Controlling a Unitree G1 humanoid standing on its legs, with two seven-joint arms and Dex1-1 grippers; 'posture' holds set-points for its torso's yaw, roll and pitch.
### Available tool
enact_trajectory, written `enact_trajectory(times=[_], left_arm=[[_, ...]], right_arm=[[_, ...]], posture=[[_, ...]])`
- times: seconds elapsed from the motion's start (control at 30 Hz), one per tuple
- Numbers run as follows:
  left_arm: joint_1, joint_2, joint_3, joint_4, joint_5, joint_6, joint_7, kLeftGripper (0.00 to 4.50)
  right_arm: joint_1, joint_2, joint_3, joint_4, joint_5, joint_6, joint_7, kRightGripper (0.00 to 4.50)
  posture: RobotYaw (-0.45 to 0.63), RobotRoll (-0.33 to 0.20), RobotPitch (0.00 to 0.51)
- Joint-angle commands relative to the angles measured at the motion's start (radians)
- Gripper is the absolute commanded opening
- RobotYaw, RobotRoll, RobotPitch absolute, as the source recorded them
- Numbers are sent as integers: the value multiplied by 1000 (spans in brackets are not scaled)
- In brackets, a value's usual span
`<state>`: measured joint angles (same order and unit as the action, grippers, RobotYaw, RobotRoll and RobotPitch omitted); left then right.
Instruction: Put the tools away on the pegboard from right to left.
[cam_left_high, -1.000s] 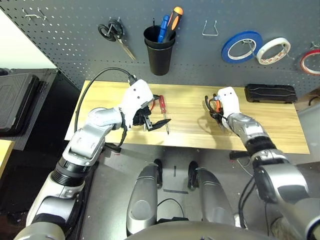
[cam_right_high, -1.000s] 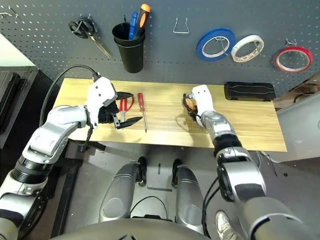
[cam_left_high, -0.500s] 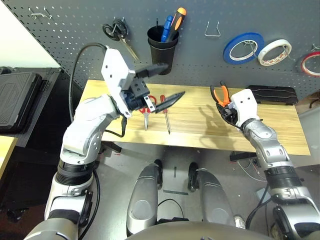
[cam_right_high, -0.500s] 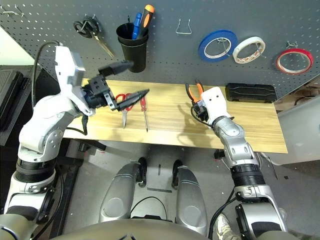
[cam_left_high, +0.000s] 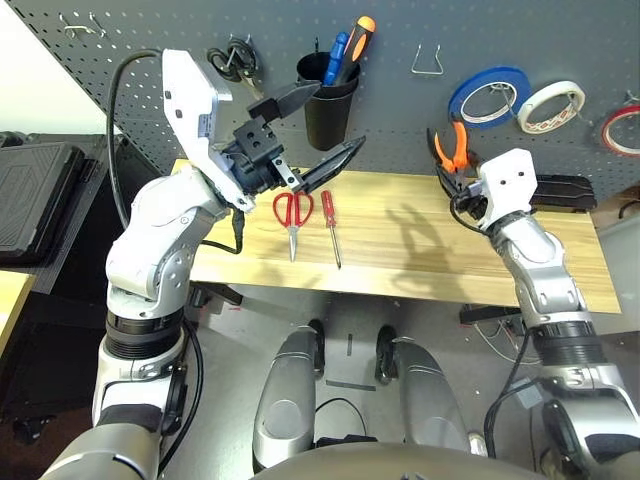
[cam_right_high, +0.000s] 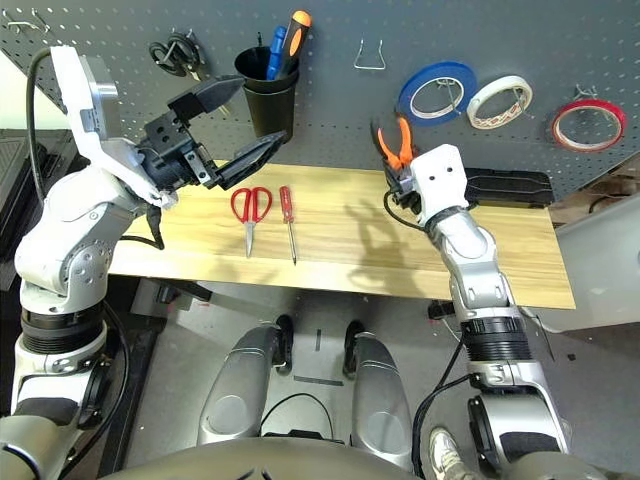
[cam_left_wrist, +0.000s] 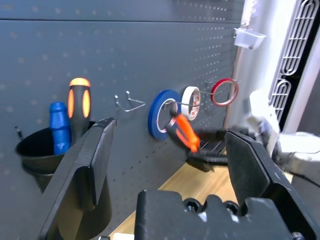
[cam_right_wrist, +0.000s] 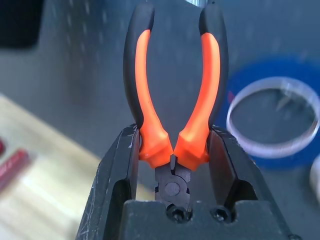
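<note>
Lifted off the table, the right gripper (cam_right_wrist: 172, 150) pinches the pliers (cam_right_high: 393, 142) handles-up toward the empty hook (cam_right_high: 369, 55), while the left gripper (cam_left_high: 305, 130) hangs spread wide and empty.

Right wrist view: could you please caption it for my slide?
Right end effector grips orange-and-black pliers, handles pointing toward the pegboard.

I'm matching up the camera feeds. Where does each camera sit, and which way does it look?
Left and right eye views: on the head, looking down and forward over the table to the pegboard; both silver arms show.
Left wrist view: on the left wrist, looking between the open left gripper at the pegboard.
Right wrist view: on the right wrist, looking along the right gripper, shut on the pliers.
Shared: the pliers and the blue tape show in all views.
</note>
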<state>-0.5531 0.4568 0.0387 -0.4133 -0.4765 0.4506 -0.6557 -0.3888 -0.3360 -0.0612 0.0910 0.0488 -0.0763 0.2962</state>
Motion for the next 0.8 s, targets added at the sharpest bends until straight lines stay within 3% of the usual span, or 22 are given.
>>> enact_trajectory(times=[0.03,0.5,0.8], left_arm=[[-8,7,-8,8,12,-14,1,4500],[-11,13,-31,41,30,-47,-16,4500],[-13,13,-40,43,34,-48,-13,4500]], right_arm=[[-26,3,-45,-48,-3,-47,-53,2094],[-335,61,-33,51,-18,-156,-134,2094],[-575,144,-37,351,-6,-232,-144,2094]], posture=[[195,0,203],[187,0,195],[201,0,202]])
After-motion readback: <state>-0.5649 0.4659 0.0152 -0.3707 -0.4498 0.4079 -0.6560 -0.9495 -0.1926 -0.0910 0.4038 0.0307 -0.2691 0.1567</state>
